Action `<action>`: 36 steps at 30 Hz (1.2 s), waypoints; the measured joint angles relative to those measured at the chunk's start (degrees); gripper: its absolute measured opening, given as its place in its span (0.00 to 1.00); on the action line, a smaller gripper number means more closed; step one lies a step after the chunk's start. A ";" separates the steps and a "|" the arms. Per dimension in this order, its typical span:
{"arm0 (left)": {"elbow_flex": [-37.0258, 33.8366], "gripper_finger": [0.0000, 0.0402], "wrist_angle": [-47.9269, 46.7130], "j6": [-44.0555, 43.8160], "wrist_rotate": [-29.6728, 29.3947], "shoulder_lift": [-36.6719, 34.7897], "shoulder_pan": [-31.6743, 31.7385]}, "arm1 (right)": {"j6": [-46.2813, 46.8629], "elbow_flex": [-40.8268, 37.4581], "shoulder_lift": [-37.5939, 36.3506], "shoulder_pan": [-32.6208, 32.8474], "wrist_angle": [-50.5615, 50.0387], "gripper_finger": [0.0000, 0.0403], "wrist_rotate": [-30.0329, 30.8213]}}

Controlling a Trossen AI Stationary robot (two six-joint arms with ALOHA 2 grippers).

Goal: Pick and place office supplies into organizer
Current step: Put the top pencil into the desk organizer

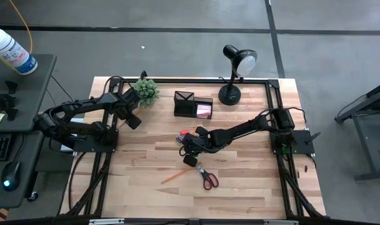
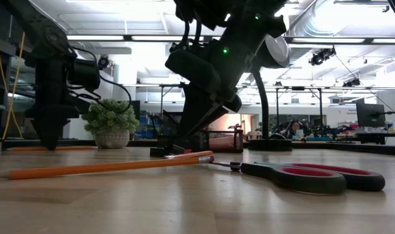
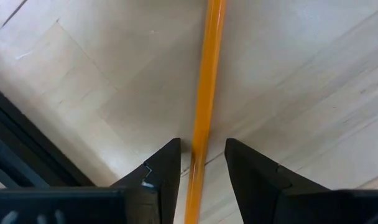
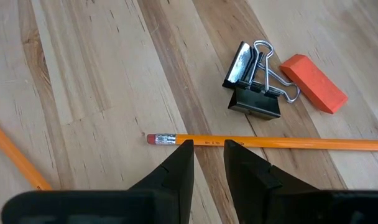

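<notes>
Two robot arms worked a wooden bench (image 1: 252, 181) scattered with desk supplies. The left tool (image 3: 202, 146) hovered low at the bench's left side near a potted plant (image 1: 146, 90). Its fingers were parted wider than the left pencil (image 3: 207, 81), which lay flat between them, and they held nothing. The right tool (image 4: 207, 146) reached to mid-bench with its fingers only narrowly apart. They were poised over the middle pencil (image 4: 288, 143) close to its pink rubber end, and that pencil ran crosswise under the tips, not gripped. Just beyond it lay a binder clip and an orange eraser (image 4: 313, 83). A loose pencil (image 1: 172, 177) and red-handled scissors (image 1: 207, 178) sat nearer the front edge. The black organizer (image 1: 191, 104) stood at the back beside a desk lamp (image 1: 235, 72), with a pink note pad (image 1: 204, 111) already in its lower compartment. The pencils appeared light, stiff and apt to roll, so they would best be pinched across the shaft near the middle. The right tool would probably need turning first. The scissors looked heavier and likely best taken near the pivot. A faint imprint on the middle pencil by its metal band was too small to read, as was the label on a white bottle (image 1: 14, 51) on the side desk.
</notes>
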 joint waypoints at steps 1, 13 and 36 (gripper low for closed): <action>0.00 0.29 0.00 0.01 0.05 0.00 0.00 | -0.01 0.00 0.00 0.01 0.06 0.21 0.00; 0.09 0.03 -0.03 0.06 1.31 -0.04 -0.07 | -0.01 0.00 0.00 -0.02 0.13 0.21 0.16; -0.26 0.01 -0.68 2.73 13.47 -8.02 -6.30 | -1.06 -0.02 0.00 -0.02 0.13 0.21 1.14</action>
